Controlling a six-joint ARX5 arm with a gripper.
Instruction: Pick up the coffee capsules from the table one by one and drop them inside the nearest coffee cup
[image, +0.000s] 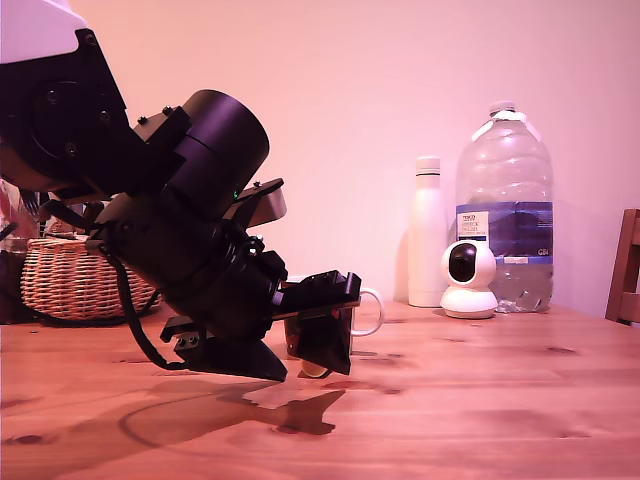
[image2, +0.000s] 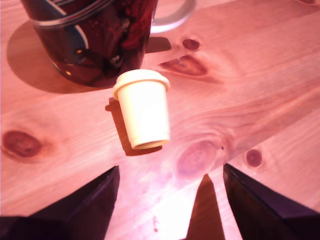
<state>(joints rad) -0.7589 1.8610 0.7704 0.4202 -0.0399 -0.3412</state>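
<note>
Cream capsule (image2: 142, 111) lying on the tabletop (image2: 260, 90), just beside the cup (image2: 95, 40) | your hand (image2: 170, 187) is hovering spread wide, gripping nothing | probably light, stiff, slick: be pinching its tapered sides.

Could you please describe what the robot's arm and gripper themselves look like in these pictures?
The arm is almost entirely matte black, with a white shell at its uppermost section. A fat black cylindrical housing sits near the wrist, beside a small grey block and a tiny green light. A black cable loops beneath the body. The gripper is black and angular; in the wrist view its jaws appear as dark, pointed wedge shapes.
</note>
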